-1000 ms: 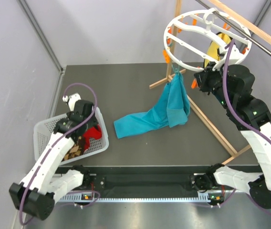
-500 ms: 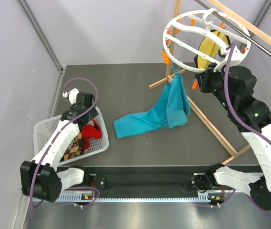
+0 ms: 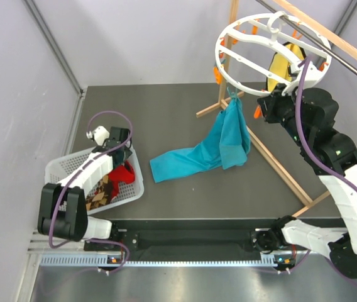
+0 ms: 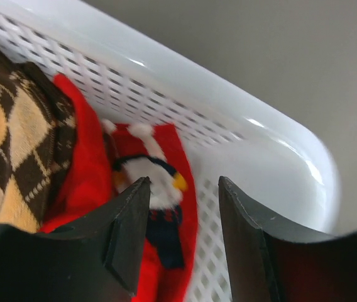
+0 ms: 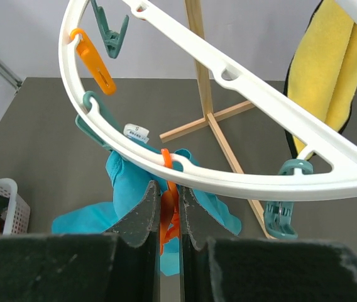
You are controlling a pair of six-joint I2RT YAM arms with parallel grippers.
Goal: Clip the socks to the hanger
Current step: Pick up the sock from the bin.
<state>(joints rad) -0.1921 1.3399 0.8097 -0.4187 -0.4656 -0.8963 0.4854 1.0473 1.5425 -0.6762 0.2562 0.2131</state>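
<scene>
Tabletop basket (image 4: 241, 119) half-hides socks (image 4: 78, 170) below parted left tool (image 4: 183, 185); right tool (image 5: 169, 189) pinches orange clip (image 5: 167, 217).

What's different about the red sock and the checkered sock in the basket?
The red sock is bright red with a little snowman on it; the checkered sock has brown and tan diamonds. The red sock lies right under the open left gripper, by the basket wall; the checkered sock lies off to one side. Both are in the basket, and neither is clipped to the hanger yet.
</scene>
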